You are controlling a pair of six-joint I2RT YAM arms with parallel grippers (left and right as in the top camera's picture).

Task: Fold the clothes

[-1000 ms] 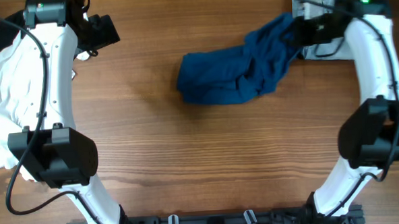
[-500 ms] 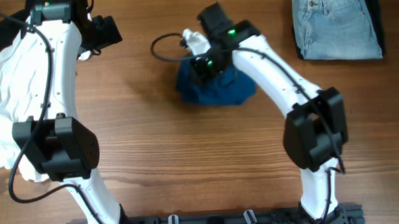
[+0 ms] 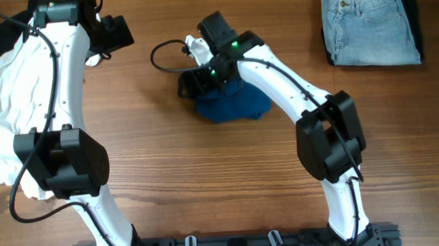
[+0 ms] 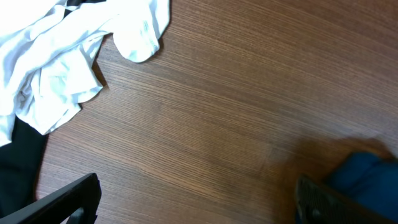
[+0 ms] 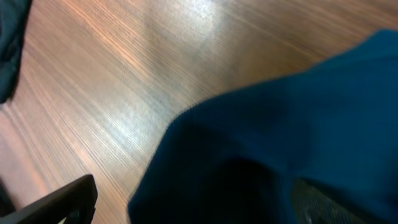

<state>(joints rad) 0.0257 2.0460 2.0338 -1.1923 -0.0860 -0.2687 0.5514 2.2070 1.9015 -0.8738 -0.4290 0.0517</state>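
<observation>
Step judged: spreading flat | dark-blue shirt [image 3: 233, 104] lying bunched on table [image 3: 170, 184], upper middle | right gripper [image 5: 193, 190] hovering at its left edge, spread, empty | left gripper [image 4: 196, 193] idling spread near white top [image 4: 62, 62] | next: pinching a hem.

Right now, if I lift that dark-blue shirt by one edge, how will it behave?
Probably floppy: the dark-blue shirt lies in a crumpled heap with soft folds, so it should drape and hang rather than hold shape. Likely light, since it looks like thin cloth. On the smooth wooden table, a push would probably bunch it up more than slide it whole.
</observation>
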